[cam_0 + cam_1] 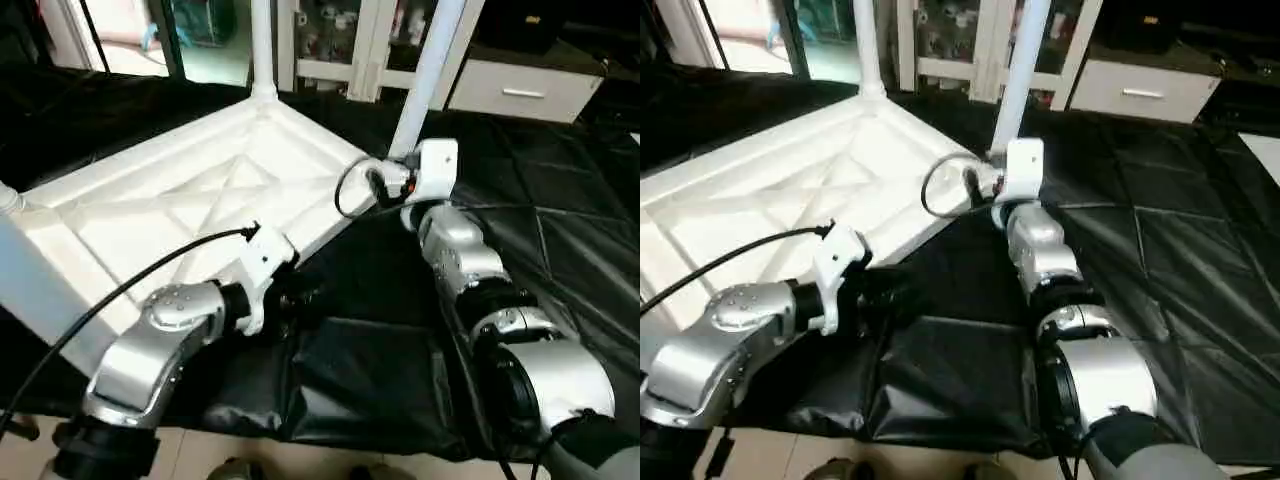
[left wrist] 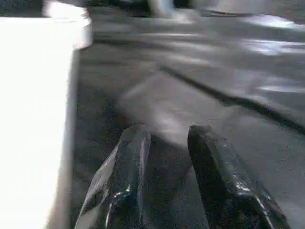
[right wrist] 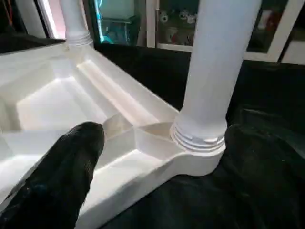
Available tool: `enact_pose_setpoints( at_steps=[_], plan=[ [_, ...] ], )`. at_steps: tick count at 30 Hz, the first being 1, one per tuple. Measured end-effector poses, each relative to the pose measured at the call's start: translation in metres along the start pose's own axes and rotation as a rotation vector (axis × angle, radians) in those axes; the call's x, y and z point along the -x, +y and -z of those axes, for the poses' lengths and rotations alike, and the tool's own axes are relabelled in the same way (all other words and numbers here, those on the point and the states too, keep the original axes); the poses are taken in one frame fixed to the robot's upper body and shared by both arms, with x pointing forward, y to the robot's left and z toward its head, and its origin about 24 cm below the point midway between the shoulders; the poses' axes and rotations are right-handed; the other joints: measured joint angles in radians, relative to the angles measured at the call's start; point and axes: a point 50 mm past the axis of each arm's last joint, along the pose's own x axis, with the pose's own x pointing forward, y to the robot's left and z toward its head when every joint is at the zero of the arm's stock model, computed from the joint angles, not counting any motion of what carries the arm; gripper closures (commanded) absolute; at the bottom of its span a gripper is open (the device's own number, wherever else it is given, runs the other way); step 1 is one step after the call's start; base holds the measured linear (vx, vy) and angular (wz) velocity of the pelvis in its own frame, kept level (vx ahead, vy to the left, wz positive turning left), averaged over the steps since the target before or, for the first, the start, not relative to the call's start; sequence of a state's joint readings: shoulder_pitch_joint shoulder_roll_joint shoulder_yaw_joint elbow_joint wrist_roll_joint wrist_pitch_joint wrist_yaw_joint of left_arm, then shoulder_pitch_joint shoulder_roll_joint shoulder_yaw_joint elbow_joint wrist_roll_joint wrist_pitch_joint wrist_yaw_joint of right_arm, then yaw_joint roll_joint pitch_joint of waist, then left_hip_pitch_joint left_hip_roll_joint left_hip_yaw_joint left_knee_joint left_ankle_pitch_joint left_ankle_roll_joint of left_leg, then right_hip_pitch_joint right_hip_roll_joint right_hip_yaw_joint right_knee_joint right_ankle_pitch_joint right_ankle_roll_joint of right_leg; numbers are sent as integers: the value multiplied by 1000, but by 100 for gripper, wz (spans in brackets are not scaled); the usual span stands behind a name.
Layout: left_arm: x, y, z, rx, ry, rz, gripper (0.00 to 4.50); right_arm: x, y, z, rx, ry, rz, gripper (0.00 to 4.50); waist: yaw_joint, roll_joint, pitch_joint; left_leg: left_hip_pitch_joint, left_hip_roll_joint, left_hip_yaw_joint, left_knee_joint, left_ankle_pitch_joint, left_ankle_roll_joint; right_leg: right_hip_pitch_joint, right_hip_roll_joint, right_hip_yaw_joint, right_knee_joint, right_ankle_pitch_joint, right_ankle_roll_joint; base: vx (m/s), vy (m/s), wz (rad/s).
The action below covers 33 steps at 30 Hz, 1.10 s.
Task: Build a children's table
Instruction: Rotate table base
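On the black tabletop the upside-down children's table looks light, stiff, slick; grab a leg low. Right pincer gapes wide beside it; left pincer sits part-open, empty.

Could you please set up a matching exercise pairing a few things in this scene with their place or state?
Things:
1. table top
2. leg near the right gripper
3. left gripper
4. black sheet

Descriptions:
A. standing upright in a corner socket
B. spread over the work table
C. lying upside down, ribs showing
D. empty, over the sheet beside the top's edge

Pairs: 1-C, 2-A, 3-D, 4-B
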<state>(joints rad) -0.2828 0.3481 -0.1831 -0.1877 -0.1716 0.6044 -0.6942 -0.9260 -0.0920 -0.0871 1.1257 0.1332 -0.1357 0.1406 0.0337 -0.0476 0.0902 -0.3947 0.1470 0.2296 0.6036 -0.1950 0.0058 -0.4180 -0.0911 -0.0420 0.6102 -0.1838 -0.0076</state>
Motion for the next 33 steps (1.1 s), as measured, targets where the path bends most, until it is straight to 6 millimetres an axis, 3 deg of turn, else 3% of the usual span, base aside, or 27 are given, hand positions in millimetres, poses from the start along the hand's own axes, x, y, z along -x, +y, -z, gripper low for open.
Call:
enact_pose_setpoints(
  at_steps=[9,15,24,33],
  plan=[
    [-5,-5,1,-13,-24,-54,279,23,-8,21,-11,-88,-126,0,4,-1,1,0,0,0,2,1,1,1,0,0,2,0,0,0,0,0],
    [1,-11,3,-8,-29,-45,279,43,-3,40,52,17,-324,0,2,0,0,0,1,-1,4,0,0,2,0,0,3,2,-1,0,0,0],
    [4,-20,-2,6,-69,-32,279,23,1,44,115,156,-211,0,0,-2,1,1,0,-1,4,3,-2,2,0,0,1,5,-5,0,0,0],
    [26,-21,-8,2,-72,-87,279,7,8,36,176,240,-90,0,0,-27,21,-7,0,-1,1,3,-2,-6,0,-1,0,6,-4,0,0,0]
  ],
)
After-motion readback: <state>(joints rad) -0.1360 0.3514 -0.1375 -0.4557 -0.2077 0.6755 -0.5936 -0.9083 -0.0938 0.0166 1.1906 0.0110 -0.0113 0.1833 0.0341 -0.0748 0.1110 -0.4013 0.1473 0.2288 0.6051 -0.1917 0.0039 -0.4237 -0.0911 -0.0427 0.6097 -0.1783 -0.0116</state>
